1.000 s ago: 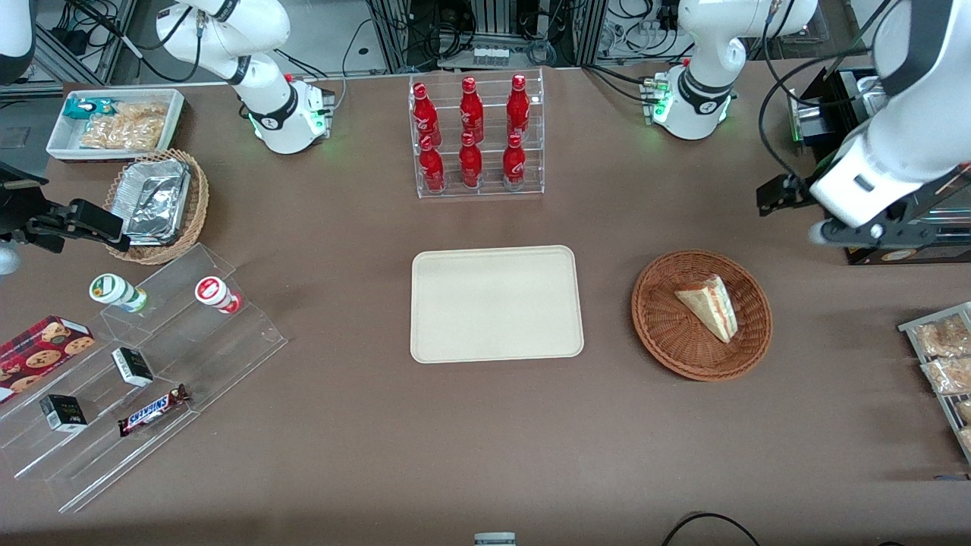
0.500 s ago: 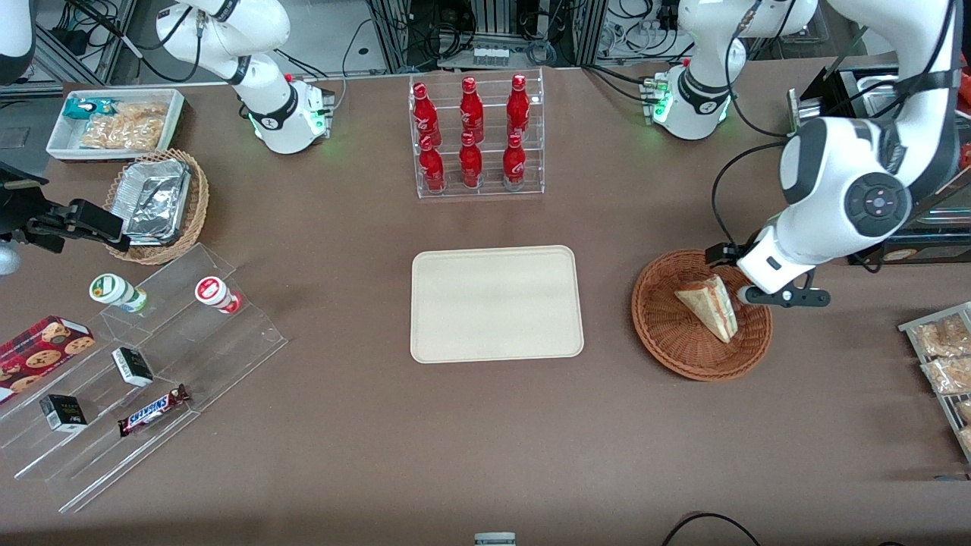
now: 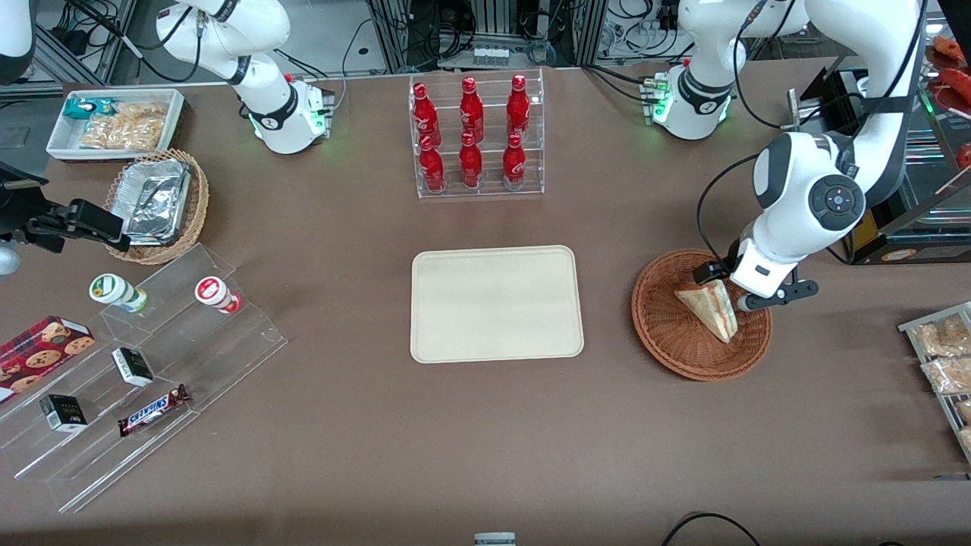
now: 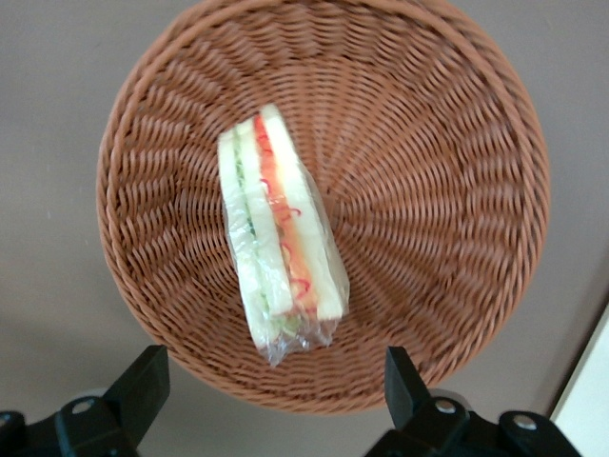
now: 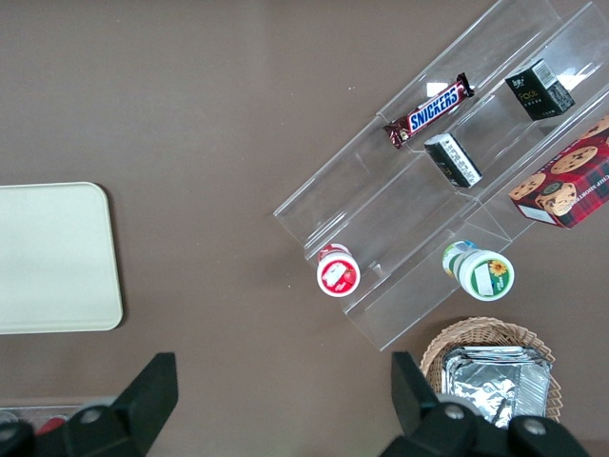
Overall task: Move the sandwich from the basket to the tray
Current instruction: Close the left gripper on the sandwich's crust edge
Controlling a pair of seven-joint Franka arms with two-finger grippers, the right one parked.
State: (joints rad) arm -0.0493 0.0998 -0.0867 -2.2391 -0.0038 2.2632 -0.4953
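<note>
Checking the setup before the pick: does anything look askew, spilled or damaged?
Nothing stands out. The wrapped sandwich lies intact in the basket, the tray sits flat and bare, and the open hand hovers above the sandwich.

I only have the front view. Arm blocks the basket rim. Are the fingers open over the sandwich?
Observer: Yes. In the left wrist view the gripper is open, fingers spread wider than the sandwich.
Operator: Touching it?
Observer: No, the fingertips are apart from the sandwich, which lies in the basket.
Operator: Which face is up?
Observer: The layered edge, red and green filling showing through clear wrap.
</note>
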